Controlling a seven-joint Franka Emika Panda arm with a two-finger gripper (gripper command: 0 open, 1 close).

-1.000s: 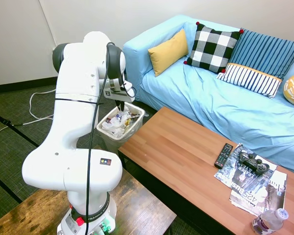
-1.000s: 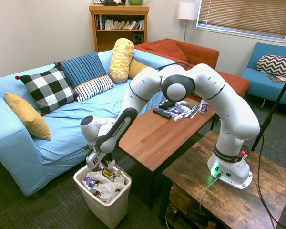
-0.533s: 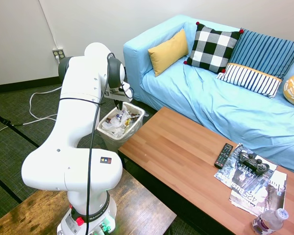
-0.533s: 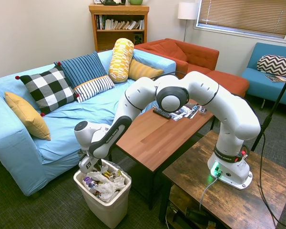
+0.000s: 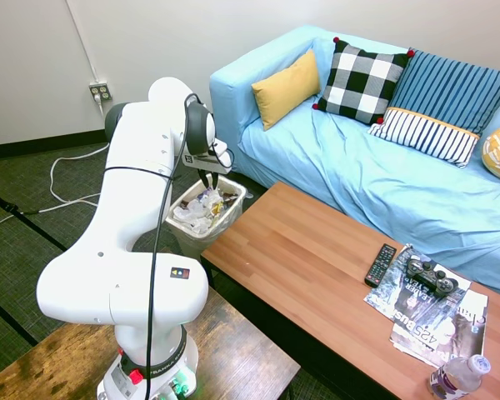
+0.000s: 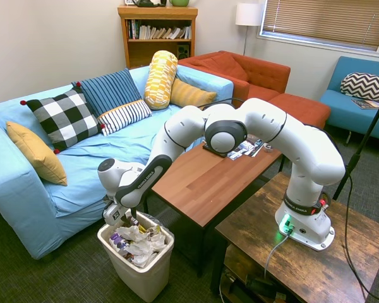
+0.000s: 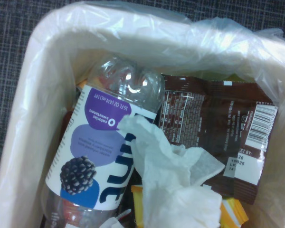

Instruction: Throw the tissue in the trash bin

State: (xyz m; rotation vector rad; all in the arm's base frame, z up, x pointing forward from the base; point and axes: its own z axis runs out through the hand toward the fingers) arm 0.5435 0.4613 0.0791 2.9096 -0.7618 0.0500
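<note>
Over the trash bin (image 6: 143, 278), the gripper (image 6: 122, 219) has shifted sideways.

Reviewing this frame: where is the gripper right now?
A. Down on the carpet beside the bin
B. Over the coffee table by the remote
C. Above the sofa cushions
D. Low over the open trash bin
D: the gripper sits just above the rim of the trash bin, and the wrist view looks straight into the bin's contents.

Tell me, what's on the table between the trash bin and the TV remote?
Nothing: from the trash bin to the remote, the wooden table is bare, as the first exterior view shows.
</note>
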